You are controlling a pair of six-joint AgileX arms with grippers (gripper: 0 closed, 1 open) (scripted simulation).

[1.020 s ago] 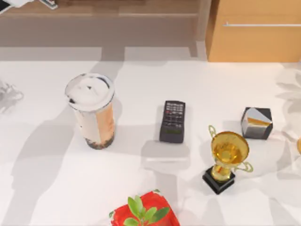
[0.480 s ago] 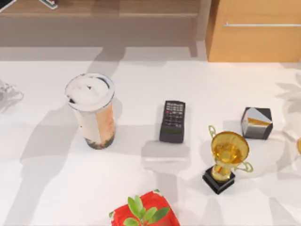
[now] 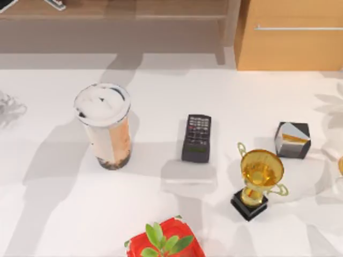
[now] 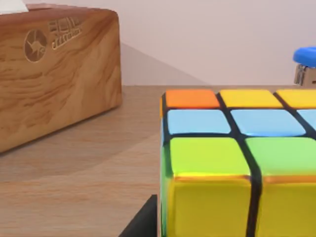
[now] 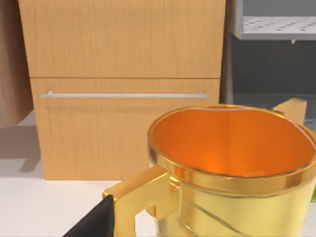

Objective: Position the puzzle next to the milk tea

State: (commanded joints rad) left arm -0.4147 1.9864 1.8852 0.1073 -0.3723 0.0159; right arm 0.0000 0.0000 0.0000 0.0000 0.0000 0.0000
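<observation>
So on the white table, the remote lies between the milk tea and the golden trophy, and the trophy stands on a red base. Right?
Not quite. In the top view the golden trophy stands on a black base, not red. The rest holds: the remote lies between the milk tea and the trophy on the white table.

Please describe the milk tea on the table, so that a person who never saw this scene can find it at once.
Start at the white table and look to its left half in the top view. There the milk tea stands alone, left of the black remote. It is a tall clear cup with white foam on top, orange-beige drink and dark pearls at the bottom, unlike the shiny golden trophy at the right.
</observation>
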